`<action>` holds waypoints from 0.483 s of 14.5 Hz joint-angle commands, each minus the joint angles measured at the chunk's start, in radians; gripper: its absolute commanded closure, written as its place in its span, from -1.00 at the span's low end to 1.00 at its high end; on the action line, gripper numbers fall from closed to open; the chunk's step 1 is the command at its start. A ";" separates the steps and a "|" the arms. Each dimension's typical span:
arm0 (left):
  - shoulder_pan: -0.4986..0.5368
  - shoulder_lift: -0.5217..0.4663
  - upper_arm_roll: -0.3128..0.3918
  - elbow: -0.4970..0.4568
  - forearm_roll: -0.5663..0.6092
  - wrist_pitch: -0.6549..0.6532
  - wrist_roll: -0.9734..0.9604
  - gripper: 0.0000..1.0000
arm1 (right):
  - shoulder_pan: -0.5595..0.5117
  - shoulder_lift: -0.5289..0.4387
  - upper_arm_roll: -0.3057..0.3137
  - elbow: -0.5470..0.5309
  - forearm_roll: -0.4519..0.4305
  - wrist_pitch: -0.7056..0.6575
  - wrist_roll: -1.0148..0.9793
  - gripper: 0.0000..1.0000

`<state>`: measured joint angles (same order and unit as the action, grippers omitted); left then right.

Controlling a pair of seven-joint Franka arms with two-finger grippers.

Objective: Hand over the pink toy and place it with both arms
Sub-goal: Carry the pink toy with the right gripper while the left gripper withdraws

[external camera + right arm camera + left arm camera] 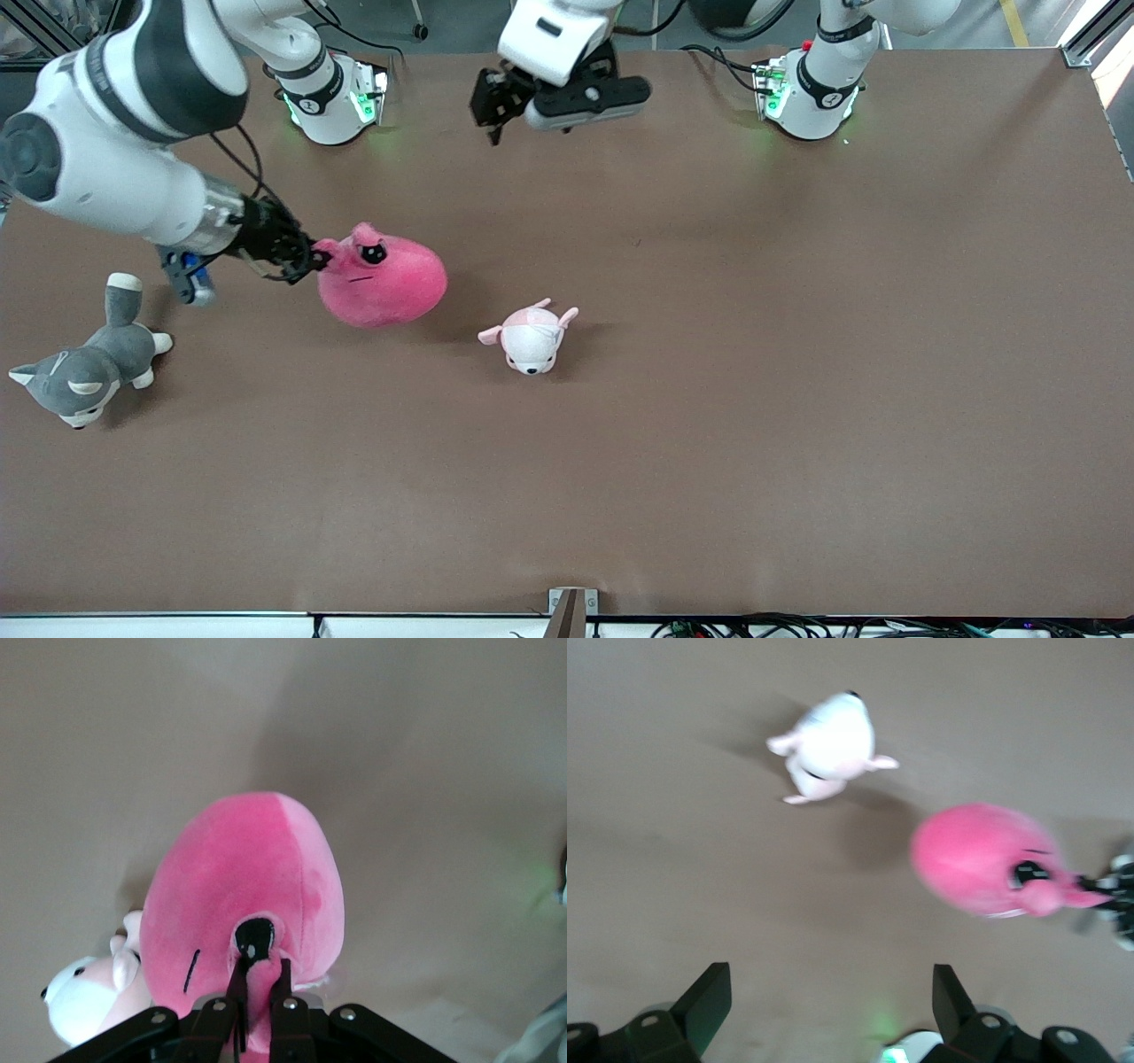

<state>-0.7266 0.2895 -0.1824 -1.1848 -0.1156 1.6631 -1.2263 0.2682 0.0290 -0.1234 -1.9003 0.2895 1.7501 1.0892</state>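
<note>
Brown matte tabletop (797, 425) across nearly the whole view, evenly lit, soft shadows. Grey floor (443, 22) along the top edge, a yellow stripe (1013, 22) on it. Black cables (797, 627) under the near edge.

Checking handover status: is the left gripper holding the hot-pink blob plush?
No: the left gripper is open and empty; the right gripper pinches the hot-pink blob plush.
</note>
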 commanded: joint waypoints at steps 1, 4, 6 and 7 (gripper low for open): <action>0.073 -0.078 0.001 -0.025 0.019 -0.138 0.170 -1.00 | -0.087 -0.023 0.019 -0.126 0.006 0.106 -0.161 0.99; 0.142 -0.142 0.001 -0.033 0.019 -0.256 0.266 -1.00 | -0.167 0.020 0.019 -0.183 0.011 0.189 -0.303 0.98; 0.180 -0.203 0.001 -0.102 0.040 -0.301 0.377 -1.00 | -0.207 0.061 0.021 -0.195 0.022 0.222 -0.362 0.96; 0.191 -0.248 0.001 -0.164 0.062 -0.301 0.431 -1.00 | -0.211 0.081 0.021 -0.197 0.031 0.241 -0.380 0.95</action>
<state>-0.5540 0.1384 -0.1775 -1.2193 -0.0917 1.3654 -0.8838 0.0911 0.0891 -0.1246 -2.0820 0.2924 1.9579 0.7581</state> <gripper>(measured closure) 0.000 0.899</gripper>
